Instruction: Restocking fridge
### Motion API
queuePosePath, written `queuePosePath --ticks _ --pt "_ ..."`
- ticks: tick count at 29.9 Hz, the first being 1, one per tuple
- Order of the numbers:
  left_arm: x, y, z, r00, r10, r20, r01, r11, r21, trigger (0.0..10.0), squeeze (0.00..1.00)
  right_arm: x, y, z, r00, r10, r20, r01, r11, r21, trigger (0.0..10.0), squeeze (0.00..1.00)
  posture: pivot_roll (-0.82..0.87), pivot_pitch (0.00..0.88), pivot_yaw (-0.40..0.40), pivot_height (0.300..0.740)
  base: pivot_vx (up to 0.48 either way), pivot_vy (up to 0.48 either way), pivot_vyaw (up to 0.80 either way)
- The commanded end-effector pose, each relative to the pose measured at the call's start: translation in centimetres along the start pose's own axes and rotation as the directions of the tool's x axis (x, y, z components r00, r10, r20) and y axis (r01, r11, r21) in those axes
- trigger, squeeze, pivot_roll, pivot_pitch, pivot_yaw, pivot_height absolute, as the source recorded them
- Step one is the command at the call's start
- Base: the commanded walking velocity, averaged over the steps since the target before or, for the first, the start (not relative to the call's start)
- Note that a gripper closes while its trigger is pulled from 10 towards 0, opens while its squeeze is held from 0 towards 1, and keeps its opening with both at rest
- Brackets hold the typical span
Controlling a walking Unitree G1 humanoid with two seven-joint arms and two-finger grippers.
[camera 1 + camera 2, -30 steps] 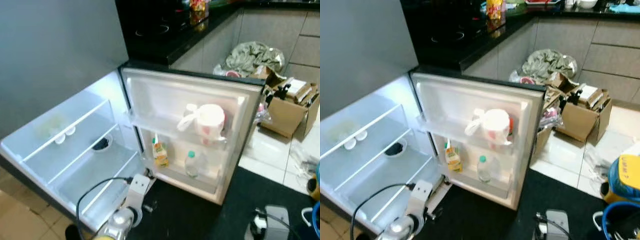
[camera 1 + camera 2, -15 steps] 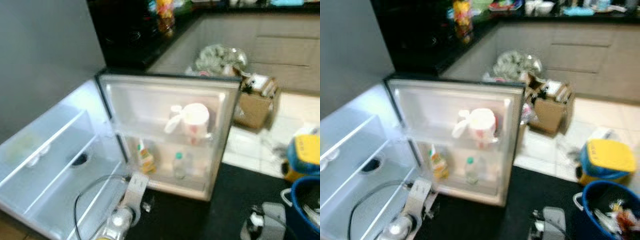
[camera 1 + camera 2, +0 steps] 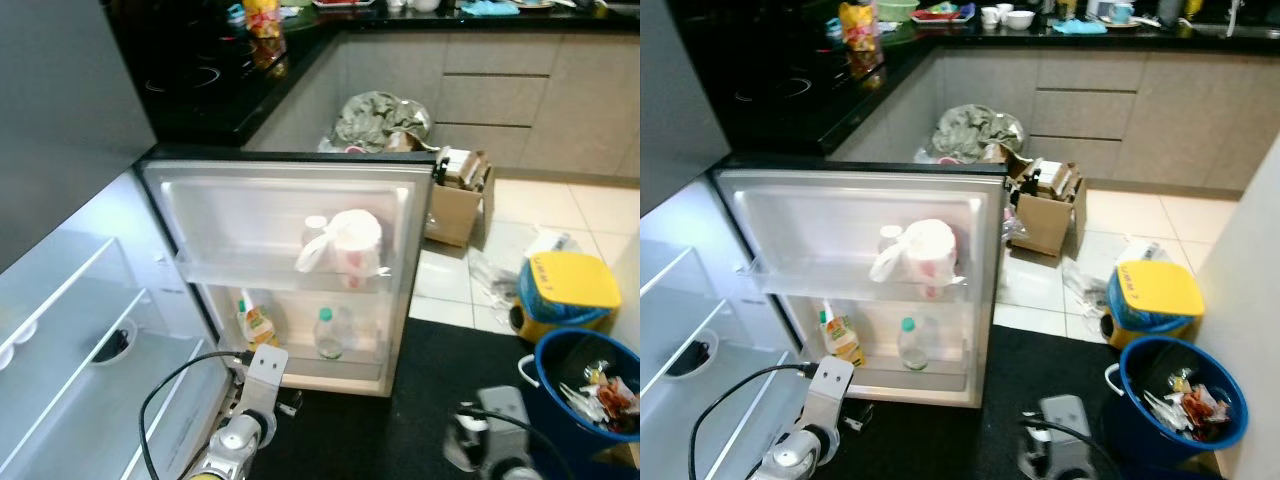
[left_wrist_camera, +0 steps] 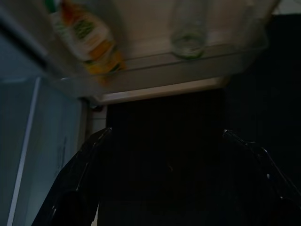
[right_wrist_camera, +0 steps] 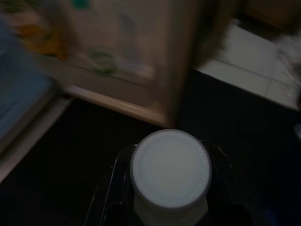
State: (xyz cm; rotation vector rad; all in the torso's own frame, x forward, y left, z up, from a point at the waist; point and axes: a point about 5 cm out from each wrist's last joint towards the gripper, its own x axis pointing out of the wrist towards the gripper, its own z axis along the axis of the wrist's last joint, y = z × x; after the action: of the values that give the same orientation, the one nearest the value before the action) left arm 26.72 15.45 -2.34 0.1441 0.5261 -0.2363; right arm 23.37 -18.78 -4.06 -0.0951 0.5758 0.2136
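My right gripper [image 5: 170,188] holds a white-lidded container [image 5: 170,168] upright, just right of the fridge door [image 3: 290,210], whose shelves lie ahead-left. My left gripper [image 4: 164,174], fingers spread and empty, sits nearer the door's lower shelf [image 4: 188,59].

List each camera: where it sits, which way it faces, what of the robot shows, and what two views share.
Left eye, head: looks down at the open fridge door; the left arm shows low.
Right eye, head: same scene shifted, with the blue bucket.
Left wrist: looks along the open left gripper at the door's bottom shelf.
Right wrist: looks along the right gripper, shut on a white-lidded container.
Shared: the juice carton and clear bottle show in eye and left wrist views.
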Motion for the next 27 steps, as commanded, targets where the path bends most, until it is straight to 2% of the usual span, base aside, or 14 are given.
queuePosePath --ticks 1,2,3,4,8,11,17,27 --pt "-0.3 0.7 -0.3 1.0 0.029 0.011 -0.029 0.999 -0.018 10.0 0.0 0.4 0.5 0.7 0.998 0.054 0.011 -0.054 0.998 -0.02 10.0 0.0 -0.03 0.025 -0.017 0.726 0.0 0.0 0.0" --pt "-0.5 1.0 -0.4 0.999 0.04 0.016 -0.039 0.999 -0.028 10.0 0.0 0.9 1.4 1.4 0.993 0.114 0.025 -0.114 0.993 -0.034 10.0 0.0 -0.02 0.025 -0.024 0.726 0.0 0.0 0.0" --pt "-0.5 1.0 -0.4 0.999 0.04 0.016 -0.039 0.999 -0.028 10.0 0.0 0.9 1.4 1.4 0.993 0.114 0.025 -0.114 0.993 -0.034 10.0 0.0 -0.02 0.025 -0.024 0.726 0.0 0.0 0.0" --pt "-0.6 1.1 -0.5 0.999 0.047 0.021 -0.046 0.998 -0.036 10.0 0.0 1.2 2.0 2.1 0.987 0.158 0.038 -0.156 0.987 -0.046 10.0 0.0 -0.01 0.026 -0.029 0.726 0.0 0.0 0.0" --pt "-0.7 1.3 -0.7 0.998 0.056 0.018 -0.055 0.998 -0.043 10.0 0.0 1.5 2.6 2.7 0.981 0.189 0.048 -0.187 0.981 -0.051 10.0 0.0 -0.01 0.027 -0.031 0.726 0.0 0.0 0.0" --pt "-1.0 1.6 -1.4 0.998 0.064 -0.029 -0.066 0.996 -0.057 10.0 0.0 2.0 3.6 3.4 0.975 0.213 0.069 -0.211 0.977 -0.034 10.0 0.0 -0.02 0.028 0.004 0.726 0.0 0.0 0.0" --pt "-0.6 1.2 -0.6 0.999 0.041 0.003 -0.04 0.997 -0.062 10.0 0.0 1.2 3.2 1.8 0.978 0.198 0.057 -0.199 0.98 0.009 10.0 0.0 -0.04 0.03 0.046 0.726 0.162 0.0 0.0" --pt "-0.2 0.5 0.0 1.0 -0.002 0.006 0.002 0.999 -0.039 10.0 0.0 0.7 2.6 1.4 0.977 0.203 0.071 -0.205 0.978 0.028 10.0 0.0 -0.07 0.026 0.089 0.726 0.332 0.0 0.0"
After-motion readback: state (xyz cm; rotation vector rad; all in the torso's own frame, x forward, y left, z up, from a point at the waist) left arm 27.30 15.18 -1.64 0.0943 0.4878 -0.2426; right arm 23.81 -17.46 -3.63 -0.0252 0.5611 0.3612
